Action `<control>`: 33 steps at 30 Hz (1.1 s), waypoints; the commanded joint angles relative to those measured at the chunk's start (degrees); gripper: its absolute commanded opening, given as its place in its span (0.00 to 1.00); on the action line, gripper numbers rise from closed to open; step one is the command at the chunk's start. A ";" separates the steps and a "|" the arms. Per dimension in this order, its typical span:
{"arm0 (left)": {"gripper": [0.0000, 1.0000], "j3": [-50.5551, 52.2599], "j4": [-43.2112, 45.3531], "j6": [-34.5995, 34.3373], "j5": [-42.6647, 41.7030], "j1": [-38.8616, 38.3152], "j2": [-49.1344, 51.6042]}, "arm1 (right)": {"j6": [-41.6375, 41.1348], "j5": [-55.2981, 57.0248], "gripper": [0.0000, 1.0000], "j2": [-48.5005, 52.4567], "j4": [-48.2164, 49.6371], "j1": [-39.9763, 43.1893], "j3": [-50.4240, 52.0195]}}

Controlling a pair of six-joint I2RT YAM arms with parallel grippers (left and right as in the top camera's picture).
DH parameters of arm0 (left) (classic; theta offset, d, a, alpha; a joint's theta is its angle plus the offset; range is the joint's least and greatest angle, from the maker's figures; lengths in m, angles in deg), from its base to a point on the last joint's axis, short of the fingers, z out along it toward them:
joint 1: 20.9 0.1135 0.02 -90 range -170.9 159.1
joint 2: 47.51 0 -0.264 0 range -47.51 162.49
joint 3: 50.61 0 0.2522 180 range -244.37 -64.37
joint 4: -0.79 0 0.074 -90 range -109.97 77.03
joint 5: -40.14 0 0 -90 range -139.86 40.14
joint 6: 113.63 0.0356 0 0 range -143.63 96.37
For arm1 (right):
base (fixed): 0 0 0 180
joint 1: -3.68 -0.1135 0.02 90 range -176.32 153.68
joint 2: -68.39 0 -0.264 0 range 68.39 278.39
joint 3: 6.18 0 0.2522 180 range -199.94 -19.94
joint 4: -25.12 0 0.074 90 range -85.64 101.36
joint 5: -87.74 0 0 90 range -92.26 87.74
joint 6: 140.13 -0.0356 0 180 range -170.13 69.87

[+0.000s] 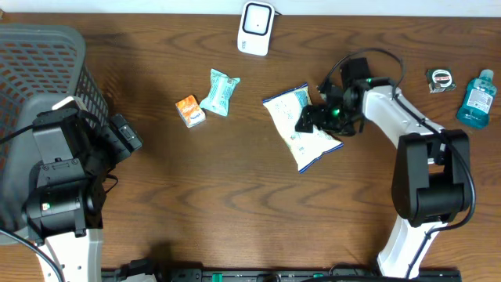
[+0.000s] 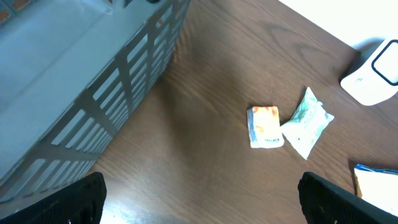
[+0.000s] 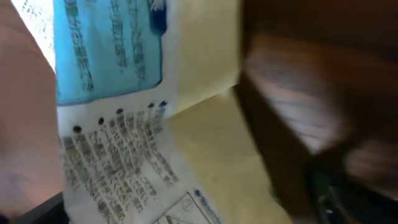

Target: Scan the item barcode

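Right gripper (image 1: 311, 117) of mine was down on the snack bag (image 1: 307, 147), sitting over its upper right part, midway along the long edge. The jaws were still wide open, not clamped on it, though from above the fingers were just a dark blob against the bag, and my wrist camera was so close that all I got was blurry blue and white print (image 3: 118, 124) filling the view.

That bag lay flat on the wooden table (image 1: 235, 204), a bit right of center and turned at an angle. The white scanner (image 1: 256, 27) stood at the far edge, up and left of the bag and well apart from it.

Left of the bag were two small packets just beside each other, a pale green one (image 1: 218, 92) and an orange one (image 1: 189, 110). Over at the right edge a tape measure (image 1: 441, 79) sat next to a blue bottle (image 1: 477, 98).

My left gripper (image 1: 125, 135) hung by the gray basket (image 1: 47, 55) with its fingers (image 2: 81, 199) spread wide and nothing between them.
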 commanded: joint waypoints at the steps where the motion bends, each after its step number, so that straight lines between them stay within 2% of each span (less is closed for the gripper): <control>1: 0.98 -0.31 -0.04 -0.52 0.70 0.35 0.09 | -0.37 -5.64 0.86 0.76 1.88 0.50 2.97; 5: 0.98 -0.31 -0.04 -0.52 0.70 0.35 0.09 | -0.15 -6.25 0.46 1.66 2.97 0.50 4.92; 8: 0.98 -0.31 -0.04 -0.52 0.70 0.35 0.09 | -0.20 -6.78 0.10 1.53 2.91 0.52 4.83; 9: 0.98 -0.31 -0.04 -0.52 0.70 0.35 0.09 | -0.20 -7.61 0.04 1.53 2.97 0.55 4.59; 15: 0.98 -0.31 -0.04 -0.52 0.70 0.35 0.09 | -0.15 -16.39 0.02 1.18 3.02 1.79 1.84; 16: 0.98 -0.31 -0.04 -0.52 0.70 0.35 0.09 | -0.13 -17.68 0.03 0.96 3.04 1.99 1.40; 18: 0.98 -0.31 -0.04 -0.52 0.70 0.35 0.09 | -0.13 -19.50 0.21 0.66 3.65 2.08 0.61; 19: 0.97 -0.31 -0.04 -0.52 0.70 0.35 0.09 | 0.07 -19.65 0.37 0.66 4.17 2.05 0.42; 21: 0.98 -0.31 -0.04 -0.52 0.70 0.35 0.09 | 1.44 -19.19 0.88 0.68 4.98 1.66 0.37; 22: 0.98 -0.31 -0.04 -0.52 0.72 0.35 0.09 | 2.54 -18.16 0.96 0.68 4.92 1.38 0.39; 27: 0.98 -0.31 -0.04 -0.52 0.70 0.35 0.09 | -0.81 -5.95 0.99 0.68 4.46 0.48 0.42; 33: 0.98 -0.31 -0.04 -0.52 0.70 0.35 0.09 | -2.54 -2.73 0.95 0.70 7.37 0.61 0.52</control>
